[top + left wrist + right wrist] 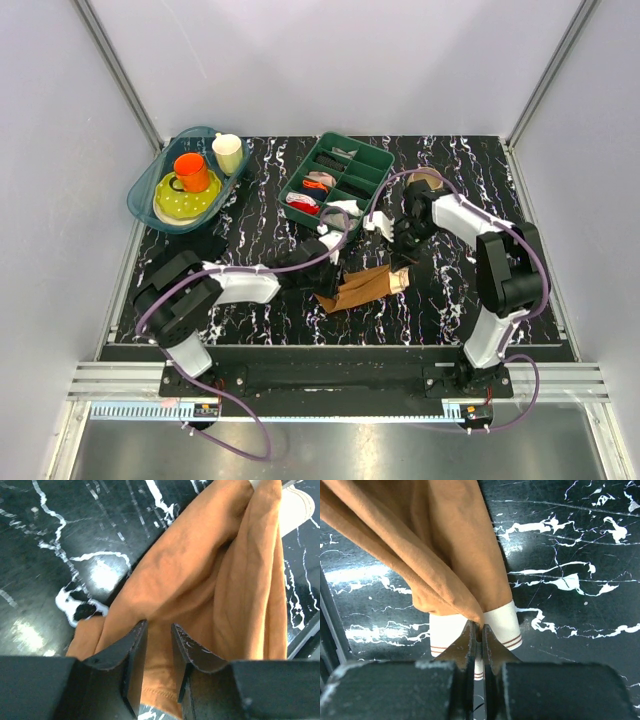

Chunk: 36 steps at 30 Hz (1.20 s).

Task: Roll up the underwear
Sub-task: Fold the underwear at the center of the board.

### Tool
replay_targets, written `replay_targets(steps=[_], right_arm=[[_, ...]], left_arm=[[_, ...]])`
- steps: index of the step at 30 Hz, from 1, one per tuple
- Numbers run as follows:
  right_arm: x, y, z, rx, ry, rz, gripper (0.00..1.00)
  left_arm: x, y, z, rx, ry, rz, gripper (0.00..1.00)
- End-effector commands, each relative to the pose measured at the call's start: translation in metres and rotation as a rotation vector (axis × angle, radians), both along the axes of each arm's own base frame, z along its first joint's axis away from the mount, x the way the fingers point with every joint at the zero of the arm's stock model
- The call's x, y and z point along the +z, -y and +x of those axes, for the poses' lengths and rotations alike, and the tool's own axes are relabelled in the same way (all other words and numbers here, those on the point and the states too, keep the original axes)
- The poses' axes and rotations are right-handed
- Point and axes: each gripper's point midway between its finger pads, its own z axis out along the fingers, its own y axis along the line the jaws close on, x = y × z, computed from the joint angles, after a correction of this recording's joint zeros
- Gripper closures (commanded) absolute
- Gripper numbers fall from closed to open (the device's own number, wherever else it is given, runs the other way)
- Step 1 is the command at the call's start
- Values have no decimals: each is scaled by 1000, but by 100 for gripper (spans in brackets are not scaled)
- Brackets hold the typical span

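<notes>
The rust-brown soft fabric boxer briefs [365,288] stretch along the near edge of the black marbled surface [250,200], long axis left to right between our arms. Our right fingers [465,647] pinch the cream waistband [502,625]. Our left fingers [134,662] stand narrowly parted at the leg end, fabric between them. We cannot tell whether they grip.
</notes>
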Motion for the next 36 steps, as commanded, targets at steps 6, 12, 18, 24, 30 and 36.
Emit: replay_targets(steps=[6, 12, 18, 24, 30, 36], right_arm=[[-14, -8, 11, -17, -14, -35, 94], [-19, -12, 13, -24, -14, -42, 92], [-23, -14, 18, -48, -22, -49, 91], [-25, -12, 19, -67, -23, -67, 89], [-25, -10, 16, -71, -21, -71, 86], [-4, -16, 13, -90, -13, -29, 73]], left_arm=[[84, -49, 23, 239, 261, -81, 61], [109, -61, 0, 224, 306, -213, 58], [117, -13, -17, 66, 279, -288, 58], [78, 21, -6, 51, 195, -210, 61], [18, -6, 13, 199, 127, -29, 62], [-19, -25, 13, 245, 73, 57, 62]])
